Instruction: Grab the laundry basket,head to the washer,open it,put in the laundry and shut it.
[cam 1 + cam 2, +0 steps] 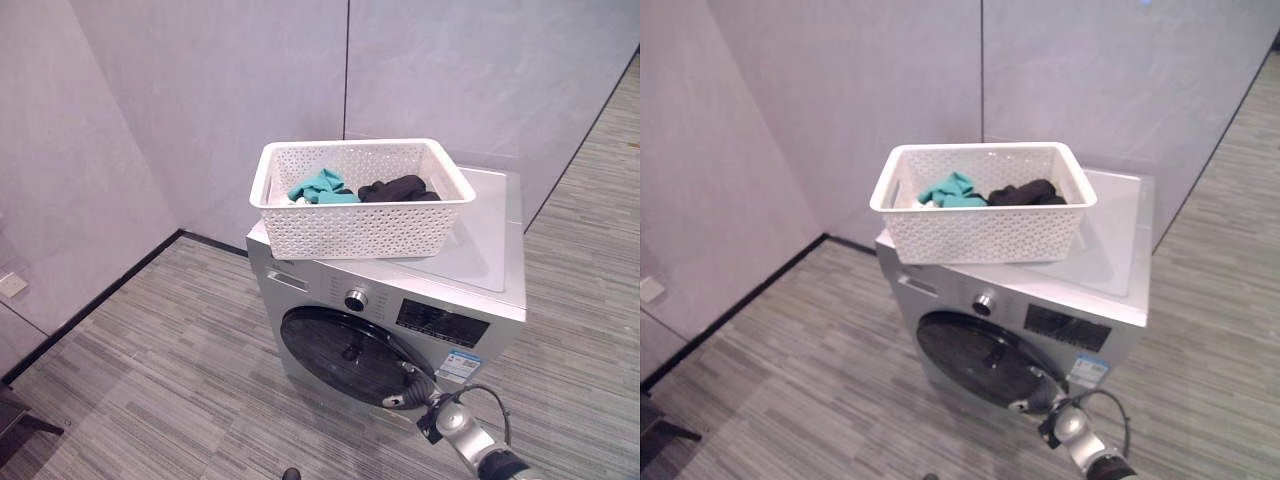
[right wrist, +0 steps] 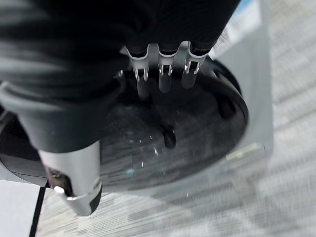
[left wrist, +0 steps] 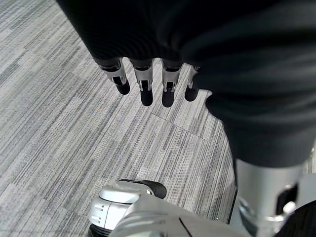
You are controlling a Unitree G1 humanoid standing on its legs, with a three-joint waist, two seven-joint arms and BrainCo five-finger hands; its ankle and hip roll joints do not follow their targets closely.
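Grey plank-patterned floor (image 1: 150, 380) runs out to pale grey wall panels (image 1: 200, 90), a dark skirting line at nine o'clock. Dead centre, the silver washer (image 1: 470, 270) sits with its dark round door (image 1: 345, 352) closed. On its top, the white laundry basket (image 1: 355, 232) holds teal (image 1: 322, 187) and black (image 1: 395, 187) laundry. At five o'clock, the right robot hand (image 2: 163, 79) reaches at the door glass, fingers straight, grasping nothing. The left robot hand (image 3: 143, 79) hangs released over the floor.
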